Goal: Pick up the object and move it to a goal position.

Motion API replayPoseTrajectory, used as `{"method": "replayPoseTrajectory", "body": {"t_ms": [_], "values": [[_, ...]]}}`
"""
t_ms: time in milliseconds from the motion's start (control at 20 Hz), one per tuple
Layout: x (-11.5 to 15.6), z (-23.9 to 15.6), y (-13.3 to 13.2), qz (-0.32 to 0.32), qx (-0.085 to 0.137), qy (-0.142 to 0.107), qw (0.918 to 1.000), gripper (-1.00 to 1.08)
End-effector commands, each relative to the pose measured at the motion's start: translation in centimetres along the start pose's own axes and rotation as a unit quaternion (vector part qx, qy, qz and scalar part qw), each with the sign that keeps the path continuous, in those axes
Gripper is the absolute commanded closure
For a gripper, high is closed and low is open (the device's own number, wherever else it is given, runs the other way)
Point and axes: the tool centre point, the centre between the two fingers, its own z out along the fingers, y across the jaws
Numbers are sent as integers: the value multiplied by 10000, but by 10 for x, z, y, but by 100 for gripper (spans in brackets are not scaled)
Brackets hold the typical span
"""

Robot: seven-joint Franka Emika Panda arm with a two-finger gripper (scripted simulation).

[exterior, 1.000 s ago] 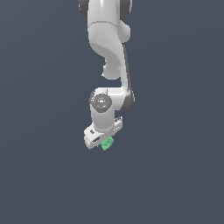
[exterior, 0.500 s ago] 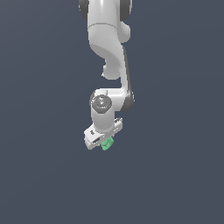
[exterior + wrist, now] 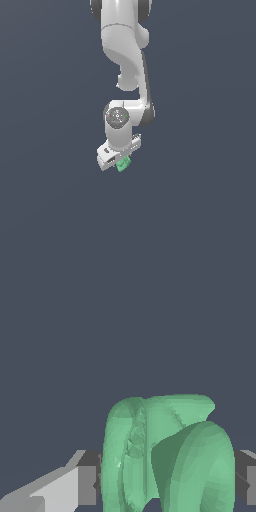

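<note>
**Operator:** One arm (image 3: 125,55), one gripper (image 3: 120,161), one small green object (image 3: 123,163), and nothing else on my screens but flat dark grey. From largest down: the white arm hangs from the top of the exterior view, the wrist is turned down, and the gripper sits below it with the object poking out at its tip.

**Second:** Are the fingers actually on it?

**Operator:** Yes, as far as I can judge. In the wrist view the object (image 3: 165,456) fills the space between the two dark pads (image 3: 92,486), touching both sides, so the fingers are clamped around it and not spread. It is lumpy, with a rounded lobe facing the camera.

**Second:** And where is it in relation to the surface?

**Operator:** Held in the gripper. I see no edge, corner or shadow of any support, so I cannot tell how high it is. No goal marker shows in either view.

**Second:** So how do you carry it well?

**Operator:** I would hold the squeeze steady and travel smoothly, no sharp wrist turns. The shape is irregular, so the contact patches are probably small and it could pivot between the pads. I'd watch the wrist view for any tilt and slow down if the lobe shifts.
</note>
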Motion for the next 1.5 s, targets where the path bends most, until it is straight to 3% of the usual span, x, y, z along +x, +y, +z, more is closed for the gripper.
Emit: {"method": "replayPoseTrajectory", "body": {"t_ms": [0, 350, 1450], "values": [[4, -9, -5, -4, -4, 6, 10000, 108], [25, -57, -32, -7, -6, 7, 10000, 108], [121, -272, -146, -7, -6, 6, 10000, 108]]}}
